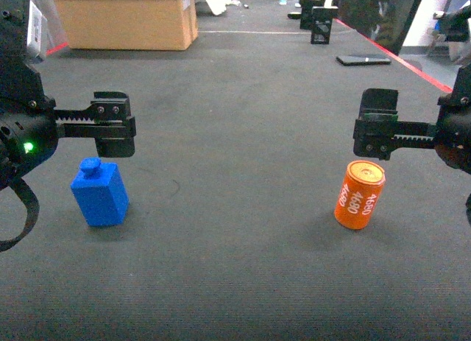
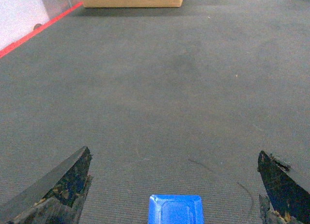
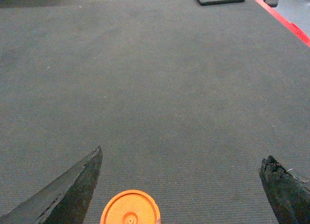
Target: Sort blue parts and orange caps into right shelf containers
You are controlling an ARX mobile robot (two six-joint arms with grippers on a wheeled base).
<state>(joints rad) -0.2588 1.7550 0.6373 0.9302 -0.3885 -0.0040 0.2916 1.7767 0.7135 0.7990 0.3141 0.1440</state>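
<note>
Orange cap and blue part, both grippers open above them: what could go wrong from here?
1. The orange cap stands upright on the mat; a finger touching it on descent could tip it and let it roll.
2. In the right wrist view the cap sits nearer one finger, so the right gripper may close off-centre.
3. The blue part has a small knob; the left gripper could slip there.

Orange cap [image 1: 360, 194], on the mat, right side: white numerals "4680" printed twice along its side wall. No other legible text, label or brand on anything else.
</note>
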